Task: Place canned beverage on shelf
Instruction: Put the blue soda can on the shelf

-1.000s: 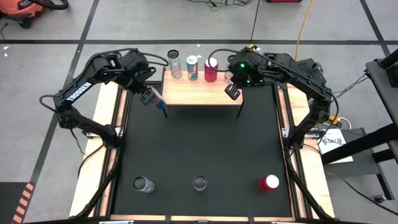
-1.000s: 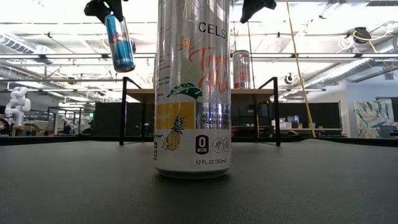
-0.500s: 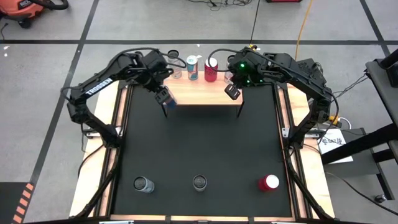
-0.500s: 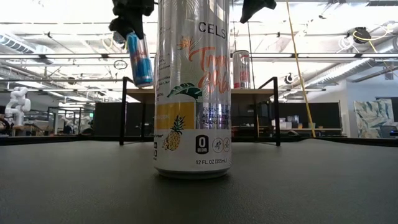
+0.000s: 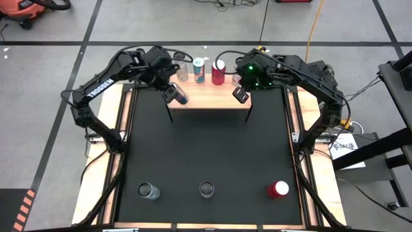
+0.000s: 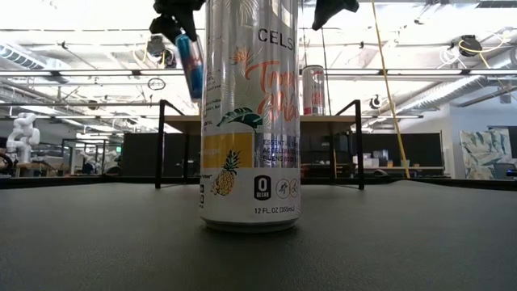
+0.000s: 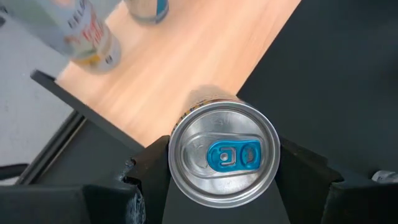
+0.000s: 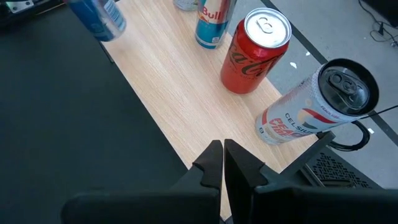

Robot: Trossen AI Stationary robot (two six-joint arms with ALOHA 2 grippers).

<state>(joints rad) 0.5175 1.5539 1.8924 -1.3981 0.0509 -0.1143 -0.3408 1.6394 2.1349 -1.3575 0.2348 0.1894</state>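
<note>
A slim blue can hangs over the left end of the shelf, a light-wood board on black legs, with my left gripper holding it. In the low view this blue can is tilted in the air. Along the shelf's far edge stand a pale can, a Red Bull can, a red cola can and a white Celsius can. My right gripper is shut and holds nothing, above the shelf's right end. My left gripper pinches the blue can between its two fingers, one on each side of the can's wall just below the top rim. The fingers slant down from above. The can hangs below them, tilted, clear of the shelf board.
Near the front edge of the black mat stand a silver can, a Celsius can that fills the low view, and a red can. The shelf's near half is bare wood.
My left gripper has carried the blue can toward the table's right, from beside the shelf's left end to over the board, and has rolled slightly. The can has stayed in the fingers, clear of everything, its lean changing a little.
</note>
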